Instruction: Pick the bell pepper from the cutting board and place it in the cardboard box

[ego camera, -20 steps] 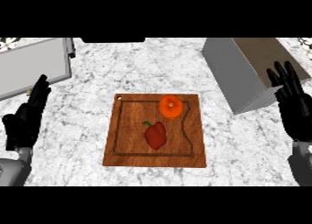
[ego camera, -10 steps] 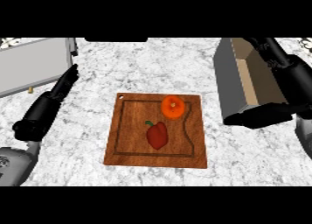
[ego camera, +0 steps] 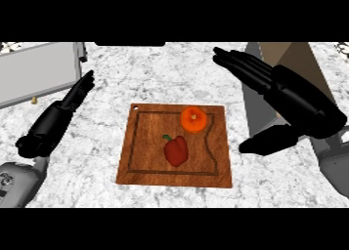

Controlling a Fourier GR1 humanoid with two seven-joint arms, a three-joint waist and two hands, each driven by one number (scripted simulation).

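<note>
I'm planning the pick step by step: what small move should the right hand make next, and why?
Probably swing the right hand left and down toward the bell pepper. The hand is open, holds nothing, and hovers in front of the cardboard box, while the pepper lies untouched on the cutting board.

White-grey marble counter [ego camera: 163, 78] is carrying a wooden cutting board [ego camera: 206, 168], sitting mid-counter. Cardboard box [ego camera: 258, 110] is sitting just right of the board, its side partly hidden. A grey flat tray-like panel [ego camera: 29, 73] is lying at the counter's far left, well apart from the board.
</note>
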